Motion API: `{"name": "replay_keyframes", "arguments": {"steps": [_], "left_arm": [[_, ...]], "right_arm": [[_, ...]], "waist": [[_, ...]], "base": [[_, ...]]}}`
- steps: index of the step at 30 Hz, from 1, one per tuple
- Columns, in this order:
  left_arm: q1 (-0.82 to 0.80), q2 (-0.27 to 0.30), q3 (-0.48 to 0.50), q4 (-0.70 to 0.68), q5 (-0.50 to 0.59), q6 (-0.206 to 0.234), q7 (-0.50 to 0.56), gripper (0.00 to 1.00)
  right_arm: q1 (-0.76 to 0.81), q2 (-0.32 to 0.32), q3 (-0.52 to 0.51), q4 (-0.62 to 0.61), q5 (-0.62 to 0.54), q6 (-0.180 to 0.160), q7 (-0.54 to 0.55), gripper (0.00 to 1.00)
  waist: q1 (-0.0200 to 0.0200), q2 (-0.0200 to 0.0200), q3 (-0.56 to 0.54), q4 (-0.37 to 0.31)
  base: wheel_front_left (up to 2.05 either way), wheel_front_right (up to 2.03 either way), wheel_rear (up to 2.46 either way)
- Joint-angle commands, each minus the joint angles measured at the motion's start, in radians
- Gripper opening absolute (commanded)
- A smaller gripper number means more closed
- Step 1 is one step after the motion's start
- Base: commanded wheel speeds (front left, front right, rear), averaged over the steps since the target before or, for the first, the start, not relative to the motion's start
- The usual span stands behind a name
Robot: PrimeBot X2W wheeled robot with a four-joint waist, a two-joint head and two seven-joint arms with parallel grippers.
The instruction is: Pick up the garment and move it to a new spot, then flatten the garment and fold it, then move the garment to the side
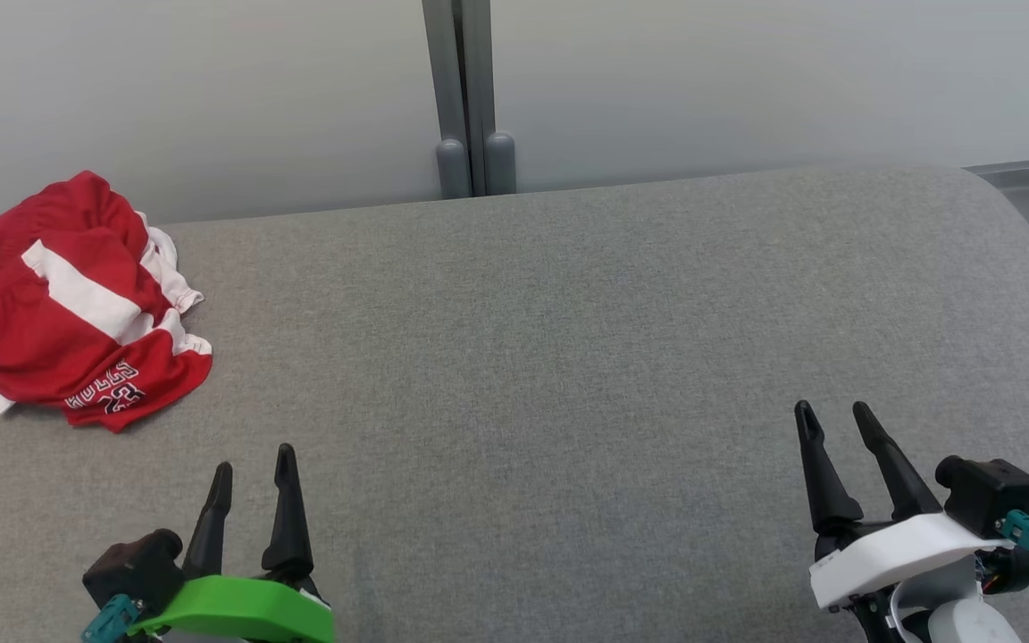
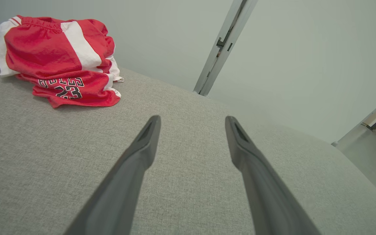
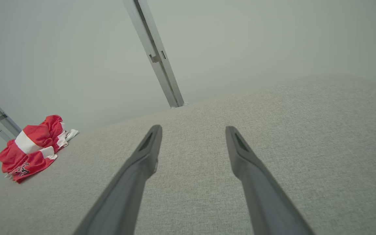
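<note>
Your left gripper (image 1: pixel 255 457) and right gripper (image 1: pixel 832 406) sit spread, empty; crumpled red garment (image 1: pixel 68 304), maybe shorts, at ten o'clock.

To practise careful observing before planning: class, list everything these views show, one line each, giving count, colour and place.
Garment: one, red with white stripes, crumpled at the surface's far left.
Cushioned surface: one, grey fabric, under everything.
Wall panels: two in head view, pale grey, behind the surface.
Post: one, darker grey, upright between the panels.
Left claw: one, dark fingers, green mount, open, lower left.
Right claw: one, dark fingers, white mount, open, lower right.
</note>
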Motion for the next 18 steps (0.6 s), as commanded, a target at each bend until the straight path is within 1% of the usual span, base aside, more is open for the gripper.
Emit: {"name": "replay_keyframes", "arguments": {"steps": [1, 18], "left_arm": [[0.004, 0.008, -0.001, -0.001, 0.028, -0.003, -0.011, 1.0], [0.016, 0.009, -0.018, 0.036, 0.144, -0.001, -0.049, 1.0]], "right_arm": [[0.004, -0.006, 0.004, -0.004, -0.028, 0.0, -0.013, 1.0], [-0.006, -0.007, 0.024, 0.032, -0.181, 0.0, -0.051, 1.0]], "waist": [[0.0, 0.0, 0.0, 0.0], [0.0, 0.0, 0.0, 0.004]], "base": [[0.0, 0.0, 0.0], [0.0, 0.0, 0.0]]}}
